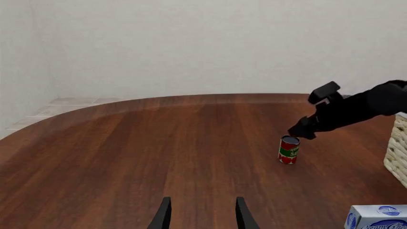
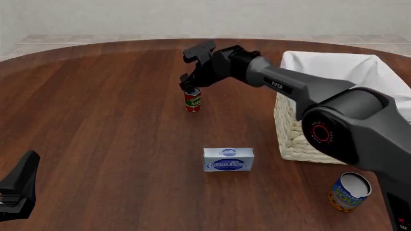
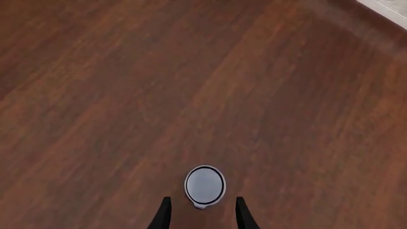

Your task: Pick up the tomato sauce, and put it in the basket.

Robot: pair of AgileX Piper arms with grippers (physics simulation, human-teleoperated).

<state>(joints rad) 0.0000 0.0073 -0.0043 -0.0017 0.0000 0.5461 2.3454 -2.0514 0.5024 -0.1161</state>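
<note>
Near-right corner: blue-and-orange can (image 2: 349, 191); mid-bench: flat box (image 2: 228, 159).
Item: tomato sauce (image 2: 192, 100), upright on the bench (image 2: 96, 120), far centre, well left of the basket (image 2: 301, 139). My right fingers (image 2: 190, 85) hang spread directly above its grey top, one either side, not touching. My left fingers (image 1: 201, 214) sit open at near left, idle. Handling, by my judgement: light, rigid, smooth-walled, likely slippery and easily tipped; best clasped across the label below the rim, squarely centred.

Left gripper (image 1: 200, 215) cut off at the left edge.
</note>
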